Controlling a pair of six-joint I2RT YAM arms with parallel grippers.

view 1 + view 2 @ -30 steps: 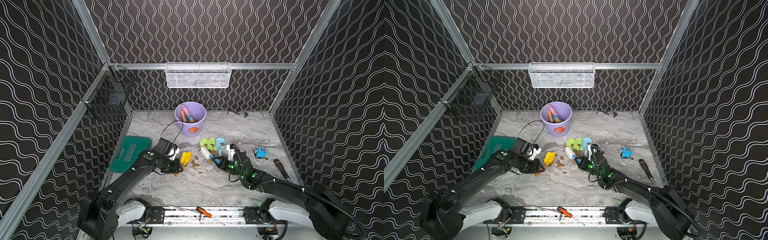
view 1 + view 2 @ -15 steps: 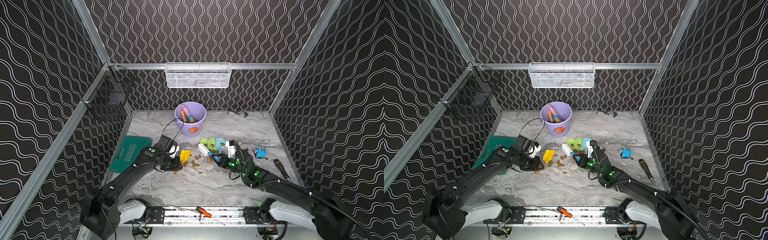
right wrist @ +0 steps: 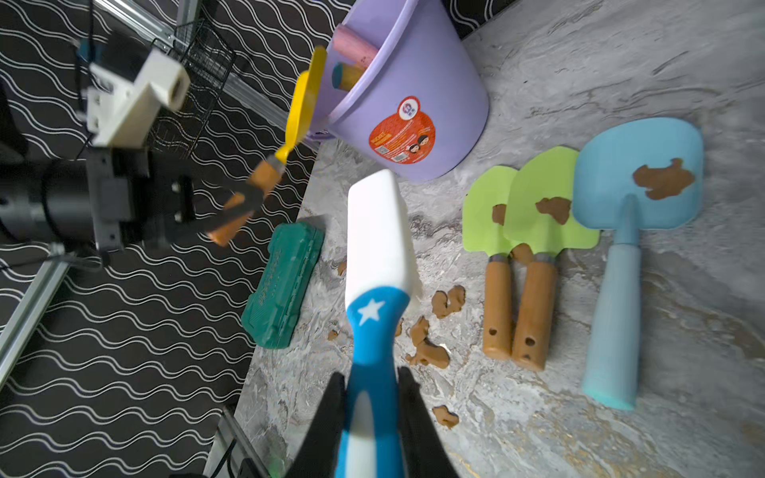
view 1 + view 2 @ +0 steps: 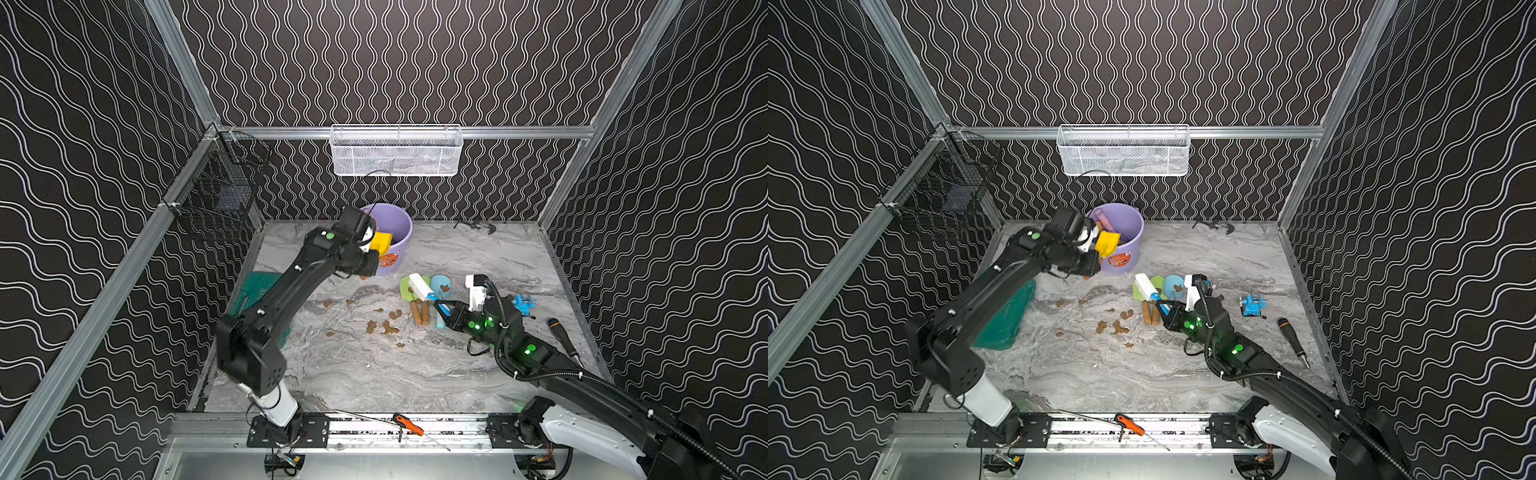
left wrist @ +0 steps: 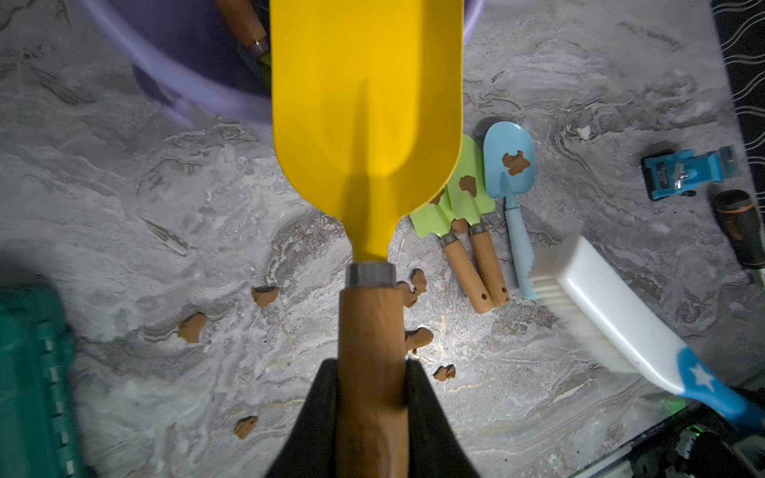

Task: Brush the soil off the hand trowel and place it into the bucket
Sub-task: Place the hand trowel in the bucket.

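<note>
Grip: left fingers [image 5: 316, 414] clamped on the wooden handle of the yellow trowel [image 5: 366, 103].
Axis: the blade runs straight ahead of them, looks clean, its tip over the rim of the bucket [image 4: 400, 245].
Other arm: right fingers [image 3: 327, 418] clamped on the brush [image 3: 376, 231], well apart from the bucket.
Next: likely a blade-first drop.

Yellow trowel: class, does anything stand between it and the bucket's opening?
Nothing visible blocks it. The yellow trowel blade hangs at the bucket rim; tool handles inside stand close beside it and might crowd the drop.
</note>
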